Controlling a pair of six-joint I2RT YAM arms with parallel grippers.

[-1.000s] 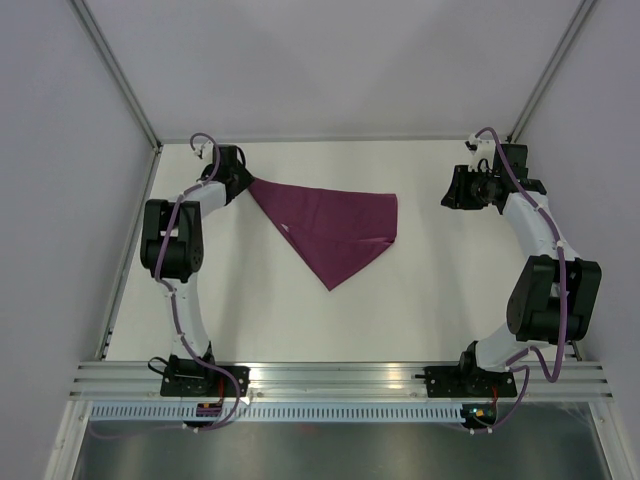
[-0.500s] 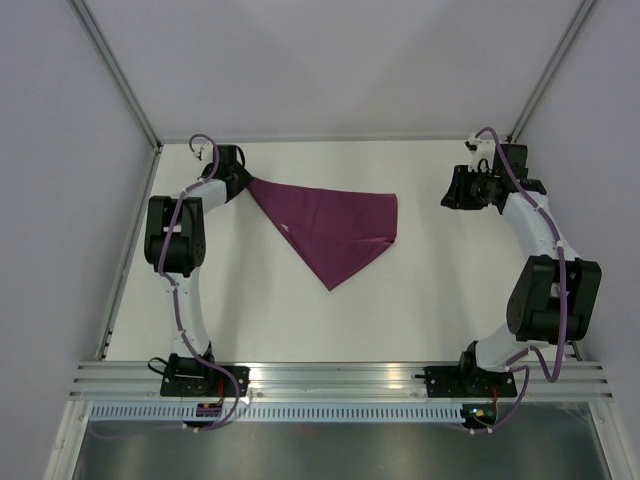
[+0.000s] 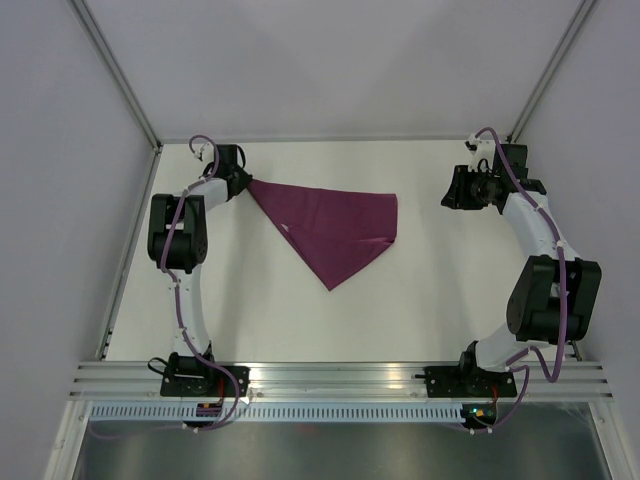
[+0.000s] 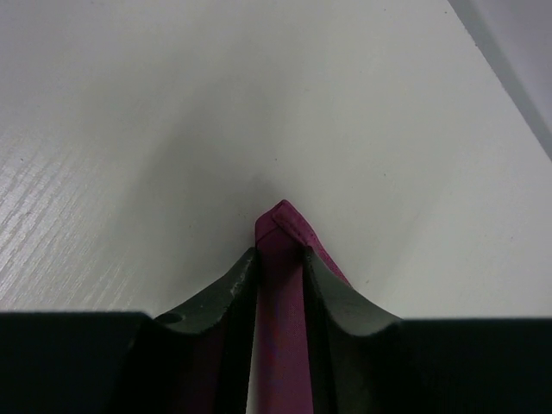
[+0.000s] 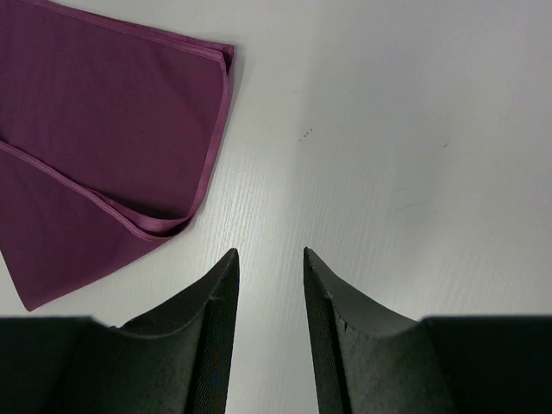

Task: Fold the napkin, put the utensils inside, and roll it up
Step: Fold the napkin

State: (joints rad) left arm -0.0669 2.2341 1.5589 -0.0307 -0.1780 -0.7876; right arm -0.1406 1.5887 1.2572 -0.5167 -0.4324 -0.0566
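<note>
two grippers, one napkin. the left gripper [image 4: 279,255] is closed on the napkin [image 4: 281,226] near the bench's far left corner, its fingers pressing a narrow corner of the cloth from both sides. the right gripper [image 5: 269,256] is partly open and holds nothing, over bare bench [image 3: 420,300] near the far right corner, well apart from the cloth. the napkin lies folded into a triangle, its long edge running left to right and its tip pointing to the near edge. the bench is white and matte, with pale walls around it and an aluminium rail [image 3: 340,375] along the near edge.
</note>
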